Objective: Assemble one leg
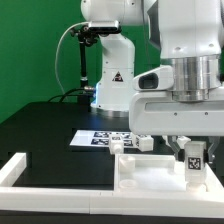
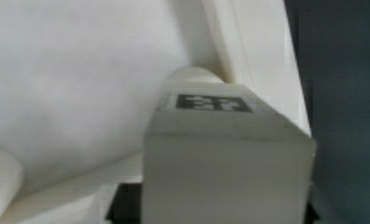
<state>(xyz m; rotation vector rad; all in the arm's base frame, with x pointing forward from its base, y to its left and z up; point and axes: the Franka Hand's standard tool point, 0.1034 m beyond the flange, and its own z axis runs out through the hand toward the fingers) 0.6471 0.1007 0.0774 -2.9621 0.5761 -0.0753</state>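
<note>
My gripper is at the exterior view's right, shut on a white square leg that carries a black marker tag. It holds the leg upright over the right end of the white tabletop part. In the wrist view the leg fills the middle with its tag facing the camera. The gripper shows only as dark fingers on either side of the leg. The tabletop lies behind it, with a raised edge next to the leg's end. A rounded white part shows at the frame's edge.
The marker board lies on the black table behind the tabletop part. A small white part sits near it. A white raised border runs along the exterior view's front left. The robot base stands at the back.
</note>
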